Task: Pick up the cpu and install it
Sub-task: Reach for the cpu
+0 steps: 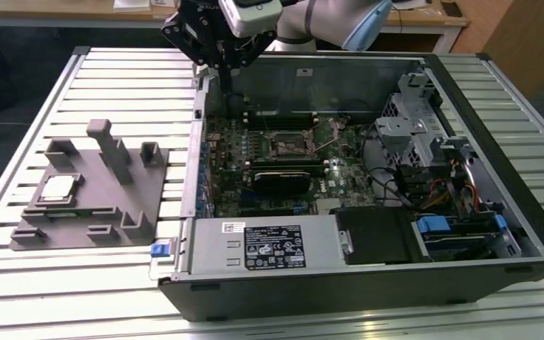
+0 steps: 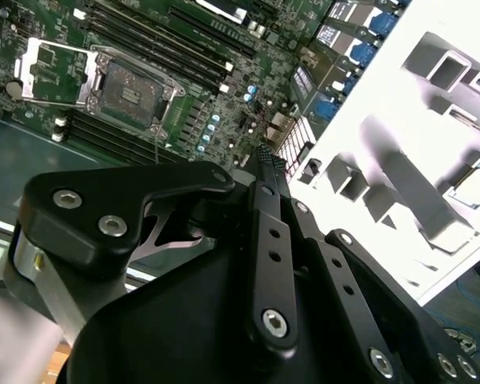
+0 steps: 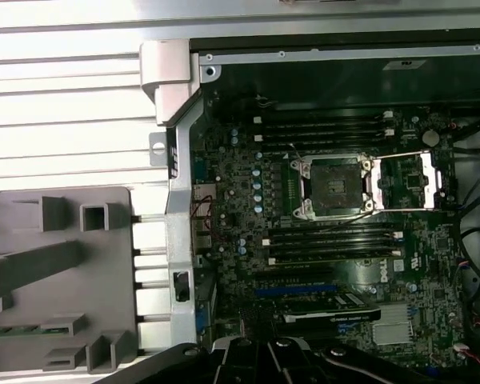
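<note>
We see the cpu (image 1: 57, 188) lying flat, its pale metal top up, in a shallow recess of the grey fixture (image 1: 111, 212). The fixture sits on the slatted metal table (image 1: 111, 78), at the exterior view's left of the open computer case (image 1: 348, 297). The gripper (image 1: 222, 69) hangs over the case's far corner on that same side, above the wall that separates the fixture from the motherboard (image 1: 244, 177). It is well apart from the cpu and touches nothing. Its two fingers are drawn together with nothing between them; in the second wrist view the ribbed fingertips (image 2: 264, 154) come to one narrow end over the motherboard's edge. Inside the case, the dark, metal-framed socket (image 3: 334, 186) sits among the memory slots (image 3: 328, 240). Its load plate (image 3: 404, 180) is swung open and lies just beside it, which we can make out in both wrist views. Nearer the camera in the exterior view, a grey power supply box (image 1: 263, 244) with a white label spans the case's front. Drive cages (image 1: 414, 120) and bundled cables fill the case at the exterior view's right. In the first wrist view, part of the fixture's raised blocks shows beside the case wall.
</note>
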`<state>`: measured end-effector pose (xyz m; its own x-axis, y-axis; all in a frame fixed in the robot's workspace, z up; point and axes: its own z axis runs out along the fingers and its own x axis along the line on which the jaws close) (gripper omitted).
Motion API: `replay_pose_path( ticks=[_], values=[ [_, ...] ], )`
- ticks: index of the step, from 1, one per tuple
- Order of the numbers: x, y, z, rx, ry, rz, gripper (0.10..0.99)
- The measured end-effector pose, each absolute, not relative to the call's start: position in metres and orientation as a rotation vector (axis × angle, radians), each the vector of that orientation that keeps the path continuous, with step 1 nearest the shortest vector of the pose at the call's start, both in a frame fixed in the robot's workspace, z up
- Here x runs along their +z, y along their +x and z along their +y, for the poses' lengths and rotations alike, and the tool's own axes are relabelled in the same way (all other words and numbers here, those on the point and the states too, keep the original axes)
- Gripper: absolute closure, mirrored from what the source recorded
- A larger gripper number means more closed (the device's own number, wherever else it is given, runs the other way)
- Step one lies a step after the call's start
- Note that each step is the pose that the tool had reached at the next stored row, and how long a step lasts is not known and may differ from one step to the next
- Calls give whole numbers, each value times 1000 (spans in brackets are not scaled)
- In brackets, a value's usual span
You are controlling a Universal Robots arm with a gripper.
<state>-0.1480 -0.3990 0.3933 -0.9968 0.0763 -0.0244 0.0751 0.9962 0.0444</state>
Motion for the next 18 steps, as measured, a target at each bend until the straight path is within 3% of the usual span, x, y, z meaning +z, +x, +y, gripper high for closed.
replay_pose_path(
  ticks=[18],
  values=[
    [393,-159,-399,68,118,3113,980]
  ],
)
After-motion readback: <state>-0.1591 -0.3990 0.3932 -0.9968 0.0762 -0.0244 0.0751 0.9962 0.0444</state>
